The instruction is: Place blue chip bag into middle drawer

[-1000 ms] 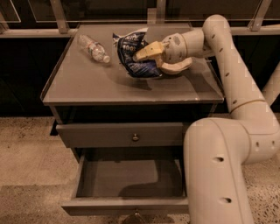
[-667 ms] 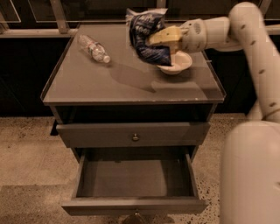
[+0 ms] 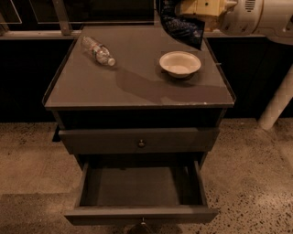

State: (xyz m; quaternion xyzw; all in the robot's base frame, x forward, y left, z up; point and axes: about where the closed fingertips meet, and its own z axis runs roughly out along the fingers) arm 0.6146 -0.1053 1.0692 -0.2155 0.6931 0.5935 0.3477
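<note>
Held aloft at the cabinet's (image 3: 137, 87) back right corner, the blue chip bag (image 3: 184, 28) hangs from the gripper (image 3: 194, 7), whose yellowish fingers appear pinched on the bag's middle. The frame cuts off the bag's top but not the grip point. The crumpled foil looks light, limp and slippery, so a firm pinch on a folded seam should suit it best. Below, the middle drawer (image 3: 114, 214) stands pulled open. A white bowl (image 3: 180, 63) and a clear water bottle (image 3: 97, 50) sit on top.
</note>
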